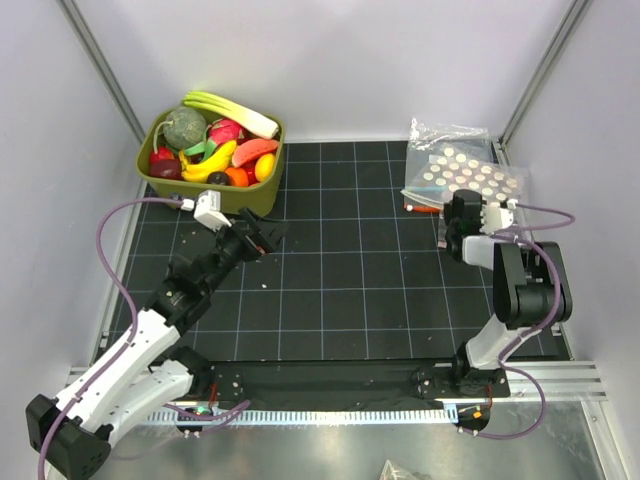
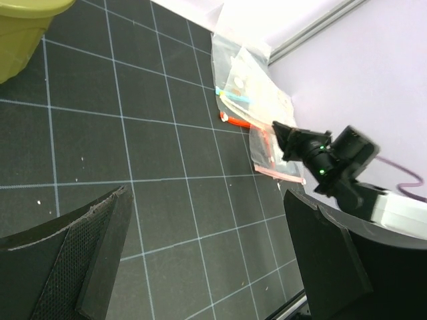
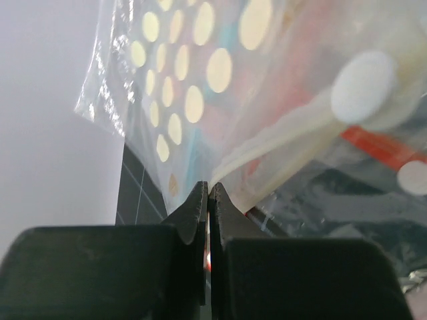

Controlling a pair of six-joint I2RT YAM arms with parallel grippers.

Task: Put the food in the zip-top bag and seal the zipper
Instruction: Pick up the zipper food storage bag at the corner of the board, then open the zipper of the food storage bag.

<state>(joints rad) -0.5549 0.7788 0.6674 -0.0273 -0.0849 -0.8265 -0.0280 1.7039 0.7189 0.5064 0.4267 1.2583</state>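
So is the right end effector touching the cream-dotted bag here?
Touching. The right wrist view shows the right end effector shut, with the lower edge of the zip-top bag running straight into its closed fingertips, no gap visible.

Top view overhead, whole table (image 1: pixel 330 290); left wrist high, facing right; right wrist close-up; all share zip-top bag (image 1: pixel 465 178)

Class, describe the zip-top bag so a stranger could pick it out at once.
Look to the far right corner of the black gridded mat, opposite the green bin. The zip-top bag lies atop the pile, its near edge pinched by the right gripper. Only it carries rows of cream dots.
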